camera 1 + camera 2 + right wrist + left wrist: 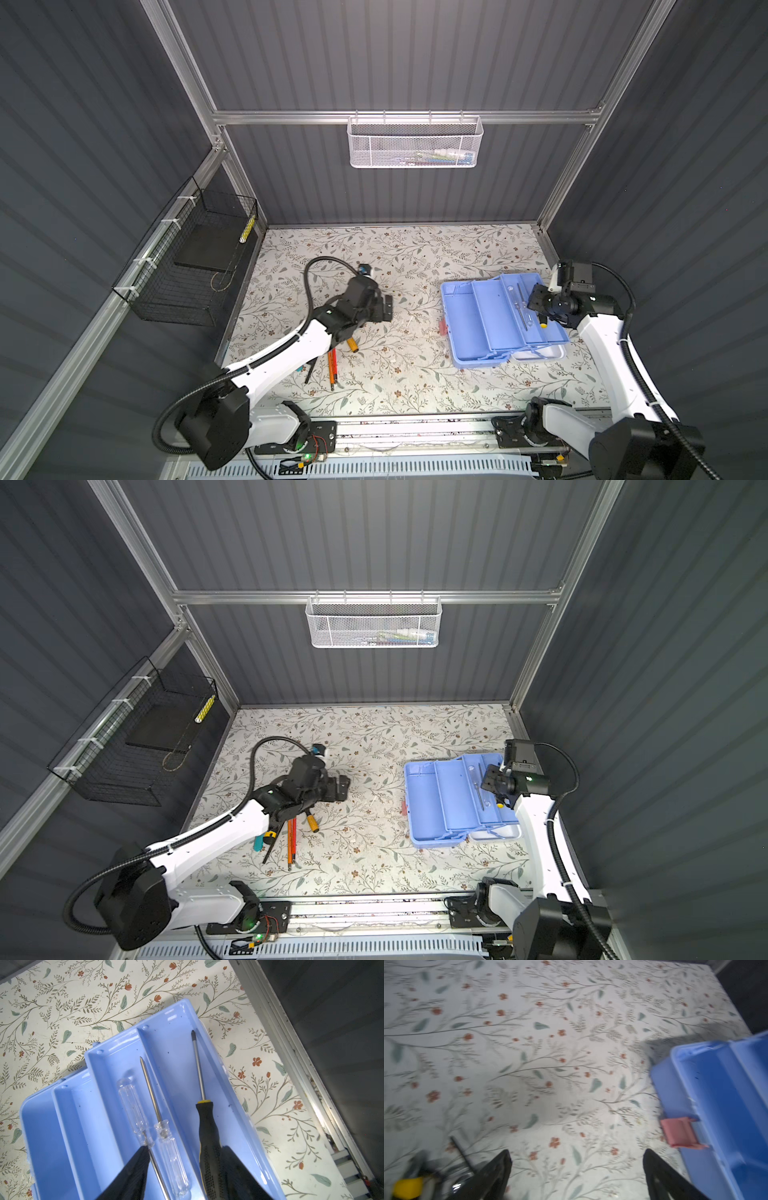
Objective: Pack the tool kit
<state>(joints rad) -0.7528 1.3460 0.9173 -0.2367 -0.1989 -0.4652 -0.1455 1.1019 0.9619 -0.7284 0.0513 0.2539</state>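
The tool kit [462, 328] lies open on the bench [374, 257], with its long axis running toward the back wall and its pink latch [679, 1132] facing the left end effector [576, 1151], which is spread wide and empty. The right end effector [186, 1148] is over the kit's upper trays, partly spread and pinching nothing. Beneath it, a black-handled screwdriver [207, 1126] lies lengthwise in the kit.

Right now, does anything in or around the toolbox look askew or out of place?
Nothing damaged. The black screwdriver lies slanted in its tray, tip by one wall; several tools lie bunched on the table, unpacked.
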